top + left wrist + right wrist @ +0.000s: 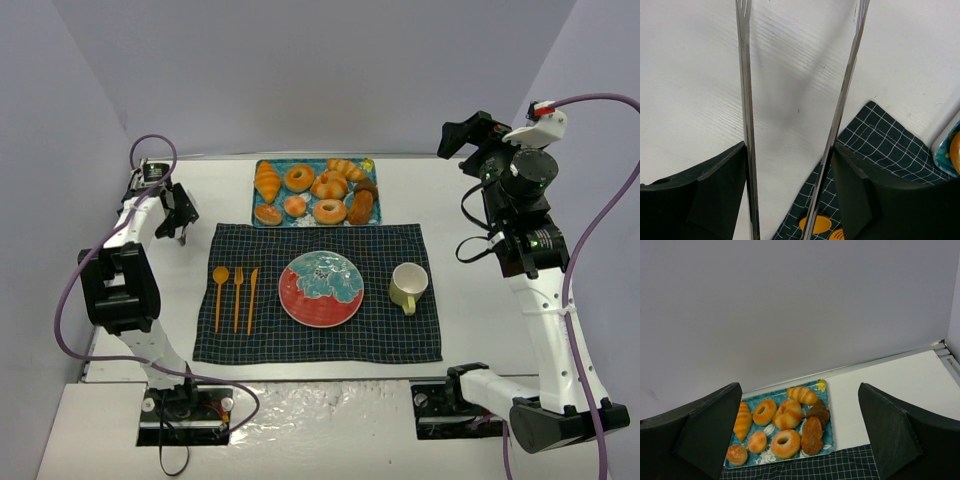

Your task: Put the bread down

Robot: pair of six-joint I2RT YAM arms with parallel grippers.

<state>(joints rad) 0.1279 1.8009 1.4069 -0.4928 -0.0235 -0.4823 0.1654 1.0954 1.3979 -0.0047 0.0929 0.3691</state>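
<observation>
Orange-tan bread on blue tray, tongs in left gripper

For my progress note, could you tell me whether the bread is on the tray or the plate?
On the tray: the bread lies inside its rim, while the plate holds nothing.

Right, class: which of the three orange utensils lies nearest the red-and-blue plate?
The orange plastic knife, the rightmost; the orange fork and orange spoon lie farther off.

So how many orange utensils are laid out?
3. The orange plastic spoon, orange fork and orange knife lie side by side on the dark checked cloth, left of the red-and-blue plate.
</observation>
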